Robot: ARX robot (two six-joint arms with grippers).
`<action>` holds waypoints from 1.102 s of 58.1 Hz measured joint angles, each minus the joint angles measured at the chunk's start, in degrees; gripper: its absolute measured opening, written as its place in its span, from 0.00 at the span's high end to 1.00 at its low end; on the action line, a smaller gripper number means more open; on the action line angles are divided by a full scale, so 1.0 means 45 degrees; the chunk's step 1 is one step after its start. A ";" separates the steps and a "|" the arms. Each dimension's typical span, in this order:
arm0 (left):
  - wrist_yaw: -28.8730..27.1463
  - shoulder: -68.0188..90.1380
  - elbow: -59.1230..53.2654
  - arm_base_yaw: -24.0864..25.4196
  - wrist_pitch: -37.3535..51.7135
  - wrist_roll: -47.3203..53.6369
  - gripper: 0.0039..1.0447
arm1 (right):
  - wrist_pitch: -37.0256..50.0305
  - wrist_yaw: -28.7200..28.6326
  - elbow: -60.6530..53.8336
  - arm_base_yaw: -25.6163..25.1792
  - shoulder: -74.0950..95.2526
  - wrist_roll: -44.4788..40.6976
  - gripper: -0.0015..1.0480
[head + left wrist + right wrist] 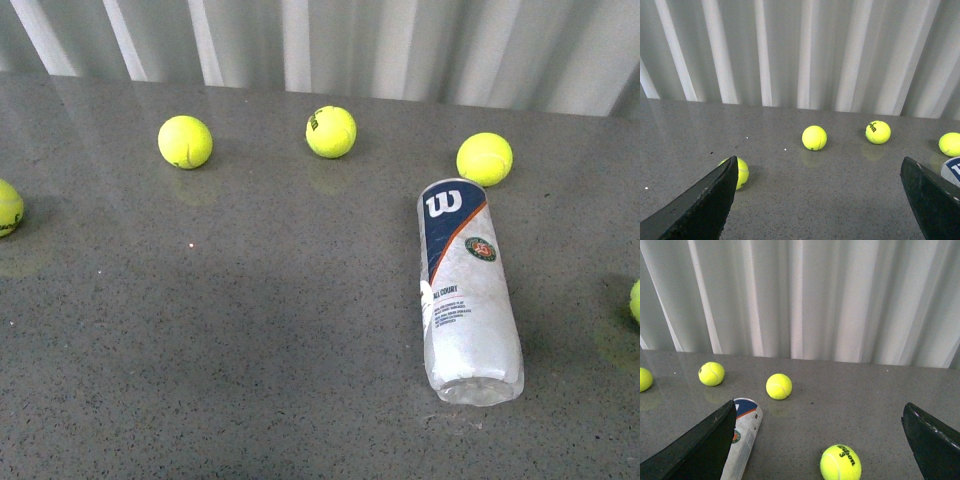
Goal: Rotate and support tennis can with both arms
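The left hand [818,170] is spread wide, nothing between its 2 black fingers [705,205], over the grey worktop [250,340]. The right hand [820,412] gapes likewise and is empty; 1 of its fingers partly hides the tennis can [466,290] in the right wrist view. The can lies on its side on the worktop's right part, with its navy-label end just beside a tennis ball [484,158].

The tennis can [468,290] carries a white W on its navy label, with "ALL COURT" below; the finer print is unreadable. One tennis ball [840,463] reads "Wilson 3"
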 joint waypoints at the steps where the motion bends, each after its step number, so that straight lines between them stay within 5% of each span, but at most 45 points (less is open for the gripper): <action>1: 0.0000 0.0000 0.0000 0.0005 0.0000 0.0000 0.06 | 0.0000 0.0000 0.0000 -0.0005 0.0000 0.0000 0.07; 50: 0.0000 0.0000 0.0000 0.0005 0.0000 0.0000 0.06 | 0.0000 0.0000 0.0000 -0.0005 0.0000 0.0000 0.07; 56: 0.0010 0.0000 0.0000 0.0005 0.0000 0.0005 0.06 | -0.3021 -0.3045 0.1948 0.0053 0.2404 -0.2531 0.07; 59: 0.0005 0.0000 0.0000 0.0000 0.0000 0.0000 0.06 | -0.2331 -0.3929 0.2900 -0.0010 0.3818 -0.2851 0.07; 64: 0.0000 0.0000 0.0000 0.0005 0.0000 0.0000 0.06 | -0.0117 -0.3361 0.4726 -0.0325 0.6164 -0.2448 0.07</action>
